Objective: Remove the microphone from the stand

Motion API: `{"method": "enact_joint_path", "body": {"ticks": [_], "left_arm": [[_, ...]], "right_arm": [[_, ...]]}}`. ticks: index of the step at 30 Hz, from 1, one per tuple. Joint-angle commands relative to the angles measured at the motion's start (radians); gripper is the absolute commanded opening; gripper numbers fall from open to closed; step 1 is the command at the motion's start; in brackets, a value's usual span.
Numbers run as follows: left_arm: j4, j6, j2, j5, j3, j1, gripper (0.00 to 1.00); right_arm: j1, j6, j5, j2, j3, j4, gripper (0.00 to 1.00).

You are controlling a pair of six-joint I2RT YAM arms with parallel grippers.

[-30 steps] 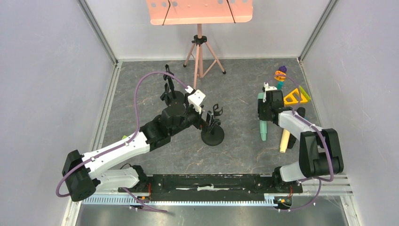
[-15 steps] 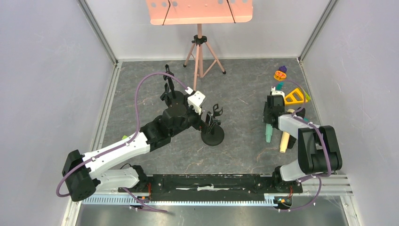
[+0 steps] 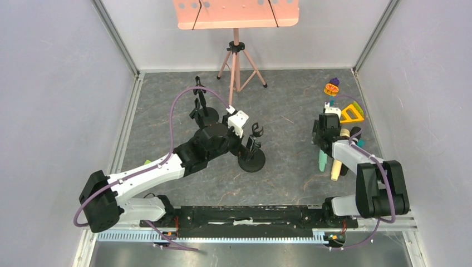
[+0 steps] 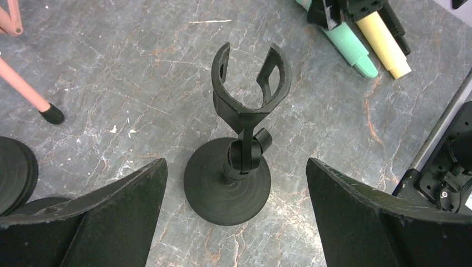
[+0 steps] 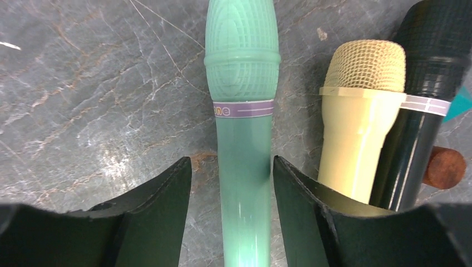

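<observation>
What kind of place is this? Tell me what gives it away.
Likely a robot test cell staged with music props: plain walls on metal framing around the tabletop, a pink music stand at the back, an empty microphone stand, and microphones lying at the right.

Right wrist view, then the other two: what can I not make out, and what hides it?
Right wrist view: the handle of the green microphone runs off the bottom edge; whether the fingers of the right gripper press it is unclear.
Right wrist view: the black microphone is cut by the top and right edges.
Left wrist view: a second black base is cut by the left edge.
Top view: the right arm hides its fingers.
</observation>
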Motion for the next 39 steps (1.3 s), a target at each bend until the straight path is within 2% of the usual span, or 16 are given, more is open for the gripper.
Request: {"method": "enact_joint_path", "body": {"ticks": [1, 7, 10, 13, 18, 20, 22, 26, 30, 33, 36, 39], "left_arm": [[0.019, -0.032, 0.022, 0.029, 0.015, 0.004, 1.0], [0.042, -0.037, 0.059, 0.049, 0.01, 0.003, 1.0], [0.045, -0.039, 0.072, 0.057, 0.008, 0.003, 1.0], [0.062, -0.045, 0.078, 0.061, 0.0, 0.003, 1.0], [0.059, -0.038, 0.079, 0.061, -0.007, 0.003, 0.99], [0.073, -0.033, 0.077, 0.073, -0.027, 0.004, 0.99], [0.098, -0.037, 0.082, 0.1, -0.052, 0.004, 0.99], [0.188, -0.045, 0.145, 0.175, -0.095, 0.004, 0.92], [0.298, -0.07, 0.167, 0.209, -0.147, 0.003, 0.9], [0.412, -0.081, 0.183, 0.142, -0.204, 0.004, 0.87], [0.42, -0.061, 0.244, 0.1, -0.193, 0.003, 0.79], [0.51, -0.088, 0.285, 0.049, -0.22, 0.004, 0.77]], "right_arm": [[-0.003, -0.011, 0.007, -0.084, 0.014, -0.01, 0.62], [-0.004, -0.021, -0.042, -0.191, 0.007, -0.011, 0.64], [-0.004, -0.04, -0.159, -0.217, -0.015, 0.031, 0.64], [-0.004, -0.027, -0.27, -0.174, -0.034, 0.065, 0.63], [-0.004, 0.026, -0.215, -0.076, -0.044, 0.08, 0.61], [-0.004, 0.023, -0.292, -0.088, -0.069, 0.148, 0.63], [-0.004, 0.017, -0.434, -0.075, -0.069, 0.184, 0.64], [0.017, 0.056, -0.632, -0.049, -0.099, 0.261, 0.65], [0.058, 0.078, -0.688, -0.02, -0.123, 0.287, 0.65], [0.087, 0.071, -0.708, -0.003, -0.128, 0.281, 0.65], [0.12, 0.07, -0.722, -0.003, -0.134, 0.291, 0.65], [0.14, 0.072, -0.745, 0.001, -0.127, 0.298, 0.65]]}}
